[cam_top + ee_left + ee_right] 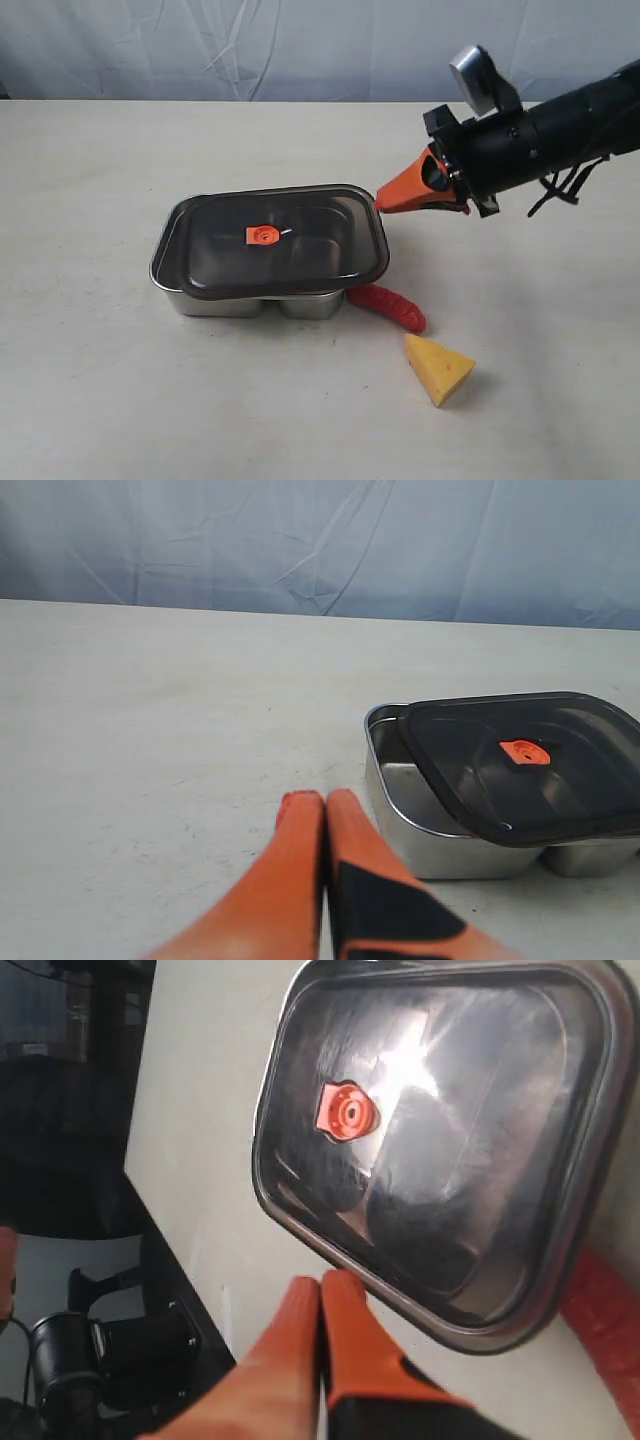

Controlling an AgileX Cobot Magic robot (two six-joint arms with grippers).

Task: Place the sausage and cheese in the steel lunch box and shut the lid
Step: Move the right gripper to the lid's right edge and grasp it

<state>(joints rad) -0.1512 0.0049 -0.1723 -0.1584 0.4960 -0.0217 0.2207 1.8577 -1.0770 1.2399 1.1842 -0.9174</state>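
Yellow cheese wedge, glossy sausage; steel lunch box, smoky lid atop; left gripper, right gripper pressed together.

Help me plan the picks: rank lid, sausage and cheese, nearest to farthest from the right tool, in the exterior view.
1. lid, its right corner beside the tip of the right tool.
2. sausage, by the lid's lower right corner.
3. cheese, beyond the sausage, lower right of the view.

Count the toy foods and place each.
2. The sausage lies on the table by the box's near right corner; the cheese sits right of it, clear of the box. The dark lid might hide more.
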